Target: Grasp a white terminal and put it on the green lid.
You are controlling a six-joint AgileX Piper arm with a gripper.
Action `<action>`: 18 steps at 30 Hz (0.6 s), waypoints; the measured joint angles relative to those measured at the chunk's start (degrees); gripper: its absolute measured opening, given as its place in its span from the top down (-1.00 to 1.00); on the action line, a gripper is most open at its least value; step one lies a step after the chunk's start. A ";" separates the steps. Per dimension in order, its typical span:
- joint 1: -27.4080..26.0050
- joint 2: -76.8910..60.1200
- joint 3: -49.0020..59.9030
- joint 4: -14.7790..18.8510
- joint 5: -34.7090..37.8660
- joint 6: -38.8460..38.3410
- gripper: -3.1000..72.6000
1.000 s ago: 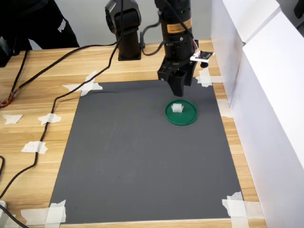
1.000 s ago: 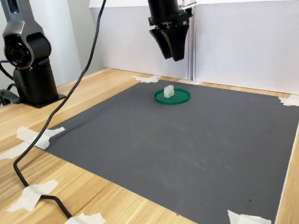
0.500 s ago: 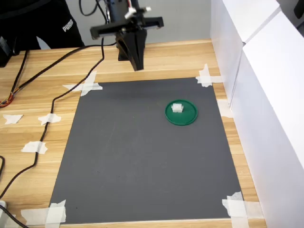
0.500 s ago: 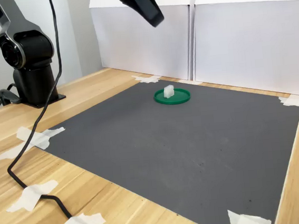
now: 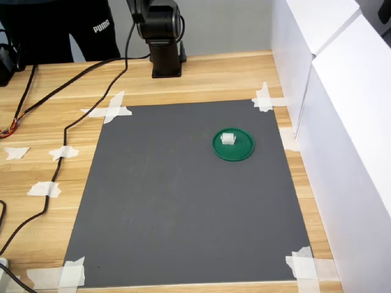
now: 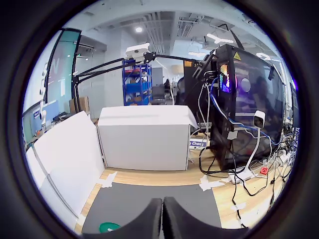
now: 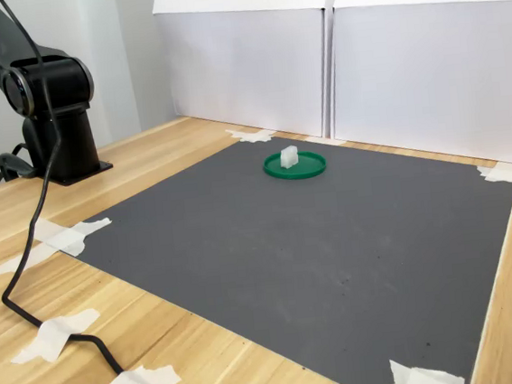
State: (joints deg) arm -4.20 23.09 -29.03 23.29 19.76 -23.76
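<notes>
The white terminal (image 5: 228, 138) (image 7: 288, 158) sits upright on the green lid (image 5: 239, 152) (image 7: 308, 170), toward the lid's edge nearest the arm base. The lid lies on the dark grey mat (image 5: 183, 201) (image 7: 315, 241) near the white panels. My gripper is out of the second exterior view. In the wrist view my gripper (image 6: 162, 201) is raised high above the table, its two fingers pressed together with nothing between them. A sliver of the green lid (image 6: 108, 227) shows far below, off to one side of the fingers.
The arm's black base (image 5: 165, 36) (image 7: 52, 103) stands on the wooden table behind the mat. White panels (image 5: 342, 122) (image 7: 408, 77) wall one side. A black cable (image 5: 67, 131) (image 7: 30, 295) runs beside the mat. A person in black clothing (image 5: 61, 30) stands behind the table.
The arm lifted away from above the lid, swung toward its base and took its gripper out of the second exterior view. The terminal and lid stayed put.
</notes>
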 joint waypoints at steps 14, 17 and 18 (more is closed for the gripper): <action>0.00 -22.00 16.29 0.06 1.92 0.06 0.96; 0.00 -23.64 17.58 0.06 1.91 0.06 0.96; 0.00 -23.71 18.04 0.06 1.90 0.06 0.96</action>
State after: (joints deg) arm -4.20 -0.62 -11.00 23.35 21.67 -23.70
